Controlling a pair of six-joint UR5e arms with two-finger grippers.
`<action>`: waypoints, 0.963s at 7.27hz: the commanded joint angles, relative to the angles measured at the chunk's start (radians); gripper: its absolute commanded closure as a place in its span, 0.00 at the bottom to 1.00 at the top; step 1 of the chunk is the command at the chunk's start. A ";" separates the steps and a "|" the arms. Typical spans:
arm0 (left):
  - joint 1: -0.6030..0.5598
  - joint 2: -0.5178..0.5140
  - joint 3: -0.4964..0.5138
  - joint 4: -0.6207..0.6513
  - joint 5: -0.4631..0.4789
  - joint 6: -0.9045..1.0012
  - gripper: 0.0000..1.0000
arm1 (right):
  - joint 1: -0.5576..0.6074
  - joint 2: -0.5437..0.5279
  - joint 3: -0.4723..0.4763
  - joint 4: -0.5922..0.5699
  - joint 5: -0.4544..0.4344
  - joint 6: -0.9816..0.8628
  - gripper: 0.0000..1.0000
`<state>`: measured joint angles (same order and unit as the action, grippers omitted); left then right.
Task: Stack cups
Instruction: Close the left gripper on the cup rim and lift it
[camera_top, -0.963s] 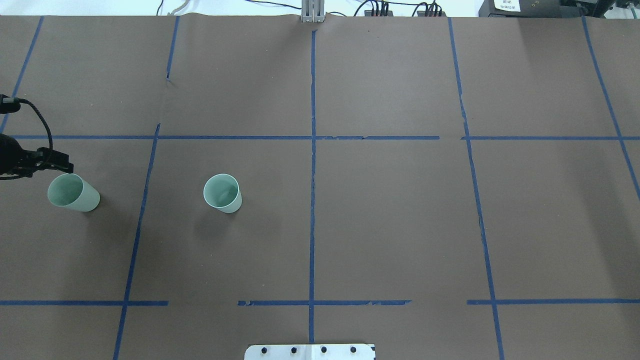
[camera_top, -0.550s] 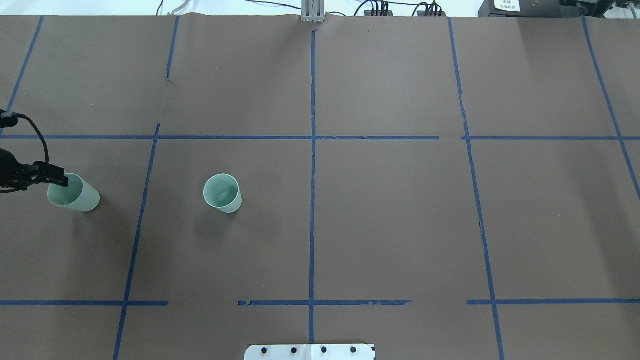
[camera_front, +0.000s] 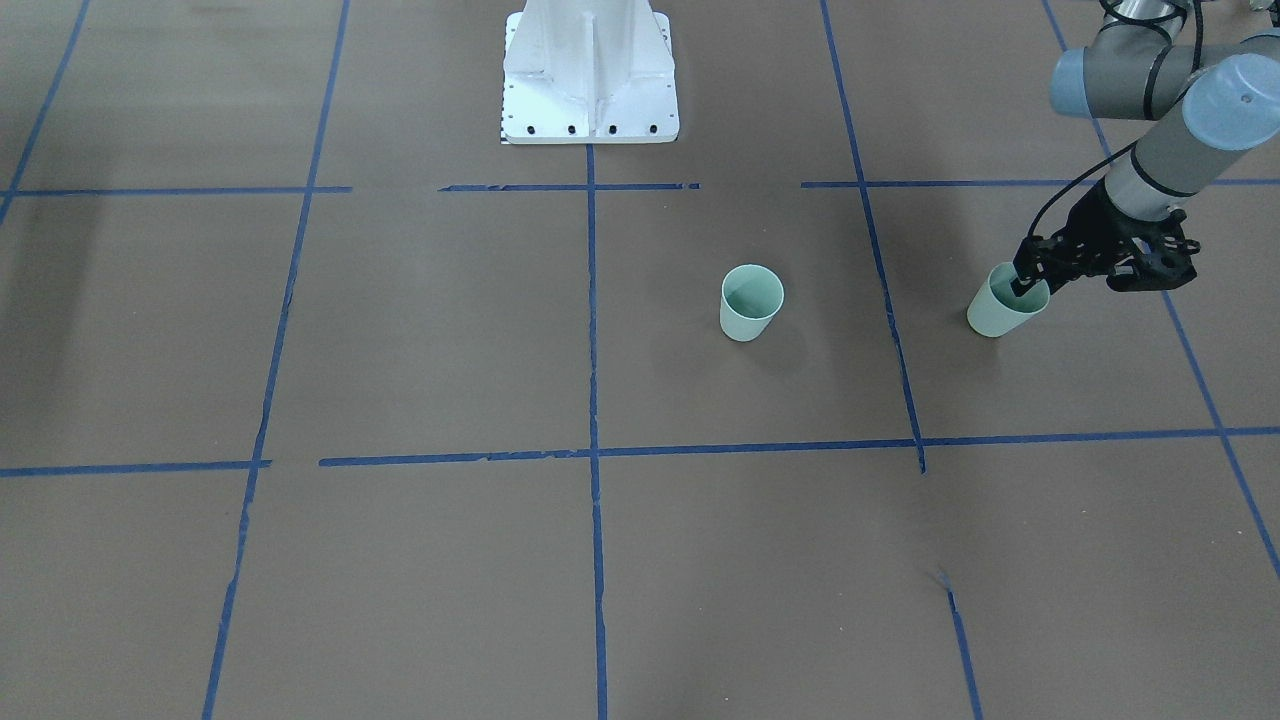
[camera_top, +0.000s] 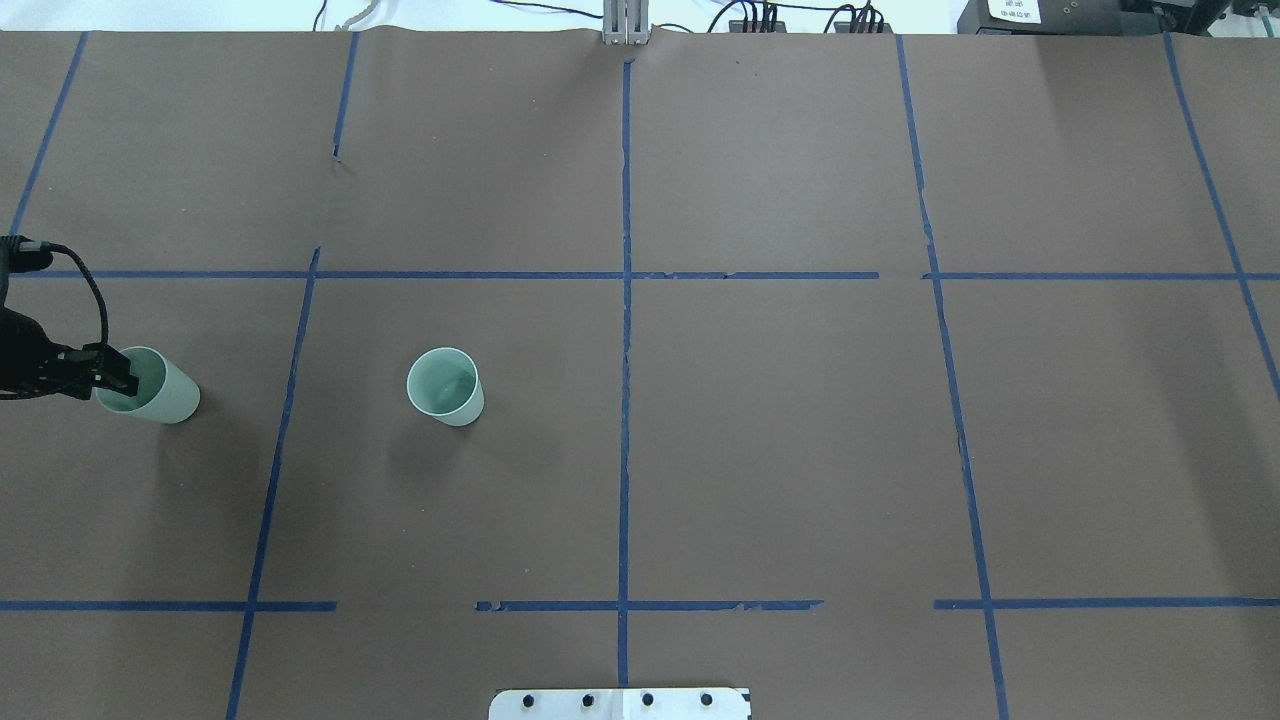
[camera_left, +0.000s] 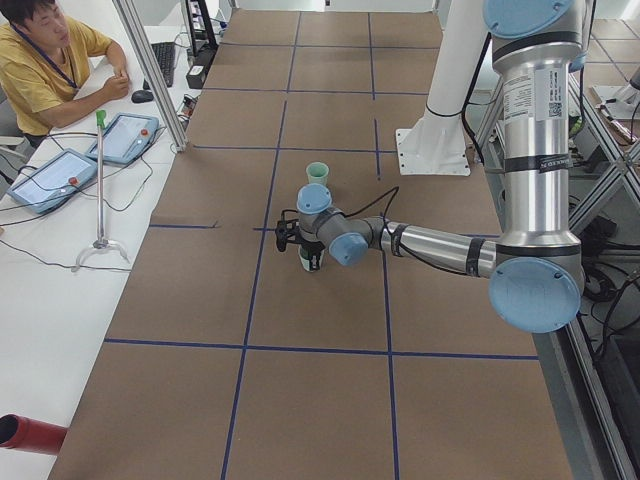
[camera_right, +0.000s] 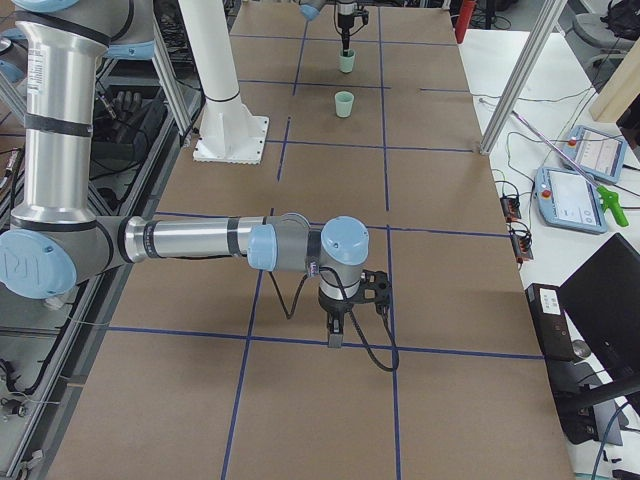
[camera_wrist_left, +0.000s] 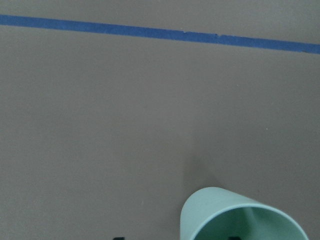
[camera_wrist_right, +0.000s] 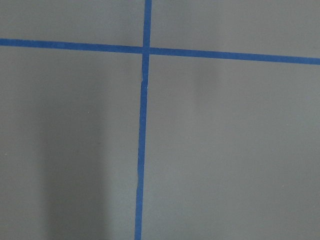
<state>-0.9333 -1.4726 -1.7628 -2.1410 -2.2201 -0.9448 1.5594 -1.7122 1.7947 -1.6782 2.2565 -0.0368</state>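
Mint-green cup (camera_top: 165, 396) rim sits between spread jaws of left pincer (camera_top: 122, 379).

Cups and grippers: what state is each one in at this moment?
Outer cup: upright, not stacked, with a gripper finger inside it.
Middle cup: upright, empty, standing free.
Left gripper: open, astride the outer cup's wall, one finger inside and one outside.
Right gripper: pointing down, far from both cups; whether it is open or shut cannot be told.
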 joint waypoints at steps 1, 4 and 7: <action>-0.001 -0.008 -0.009 0.001 -0.021 -0.005 1.00 | 0.001 0.000 0.000 0.000 0.000 0.000 0.00; -0.019 -0.012 -0.116 0.021 -0.026 -0.009 1.00 | 0.001 0.000 0.000 0.000 0.000 0.000 0.00; -0.048 -0.249 -0.231 0.548 -0.030 -0.008 1.00 | 0.001 0.000 0.000 0.000 0.000 0.000 0.00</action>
<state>-0.9730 -1.6021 -1.9461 -1.8247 -2.2487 -0.9521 1.5596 -1.7123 1.7947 -1.6782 2.2565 -0.0368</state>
